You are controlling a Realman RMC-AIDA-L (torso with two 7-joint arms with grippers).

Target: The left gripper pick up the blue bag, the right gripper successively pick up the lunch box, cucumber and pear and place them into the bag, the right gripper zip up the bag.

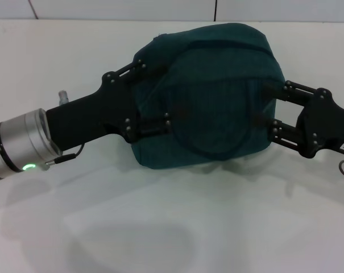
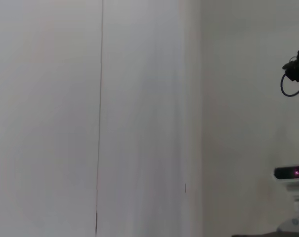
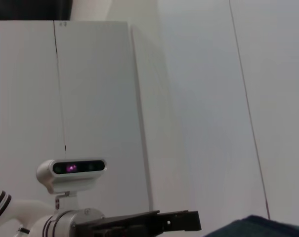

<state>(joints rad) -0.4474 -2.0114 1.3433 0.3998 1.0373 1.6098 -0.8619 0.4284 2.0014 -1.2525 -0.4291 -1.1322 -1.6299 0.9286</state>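
Note:
The blue bag (image 1: 208, 96), dark teal and bulging, rests on the white table in the head view. My left gripper (image 1: 153, 95) reaches in from the left and is open at the bag's left side, its tips showing over the fabric. My right gripper (image 1: 277, 108) is against the bag's right side, with its tips showing over the cloth. A corner of the bag (image 3: 258, 227) shows in the right wrist view, beside the left gripper (image 3: 184, 220). The lunch box, cucumber and pear are out of view.
The white table (image 1: 172, 227) lies below the bag and carries its faint shadow. A white wall fills both wrist views. The left arm's wrist camera (image 3: 72, 170) shows in the right wrist view, and the right arm's wrist camera (image 2: 292, 174) shows in the left wrist view.

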